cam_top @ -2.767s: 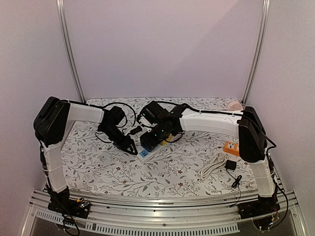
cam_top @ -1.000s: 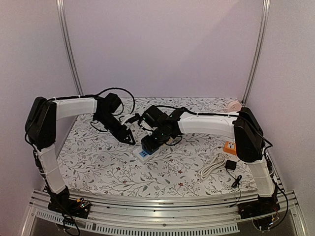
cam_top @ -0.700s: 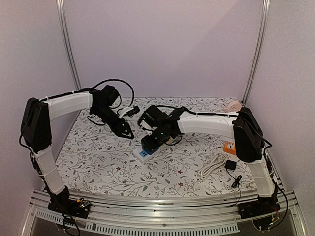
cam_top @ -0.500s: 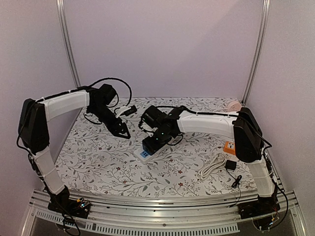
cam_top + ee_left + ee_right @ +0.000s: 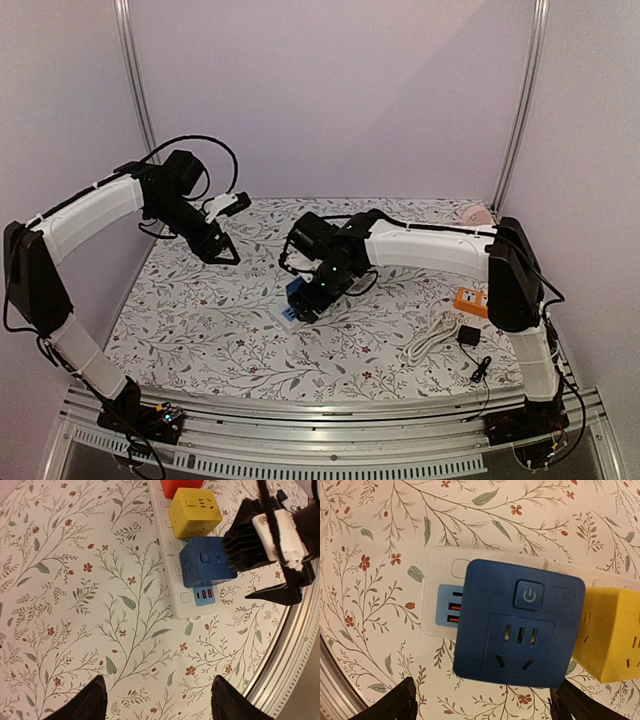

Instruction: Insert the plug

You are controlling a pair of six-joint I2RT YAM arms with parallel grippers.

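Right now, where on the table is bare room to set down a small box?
The front-left cloth, between the table's left edge and the power strip, is bare; so is the patch between it and the white cable. The right edge is crowded: cable, black adapter, orange box.

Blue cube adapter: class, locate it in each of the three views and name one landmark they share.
Top external: blue cube adapter mid-picture, under the wrist of the right arm.
Left wrist: adapter upper right, on the white strip, below the yellow cube.
Right wrist: adapter fills the centre, socket face showing.
Shared landmark: the strip's light-blue USB panel beside it.
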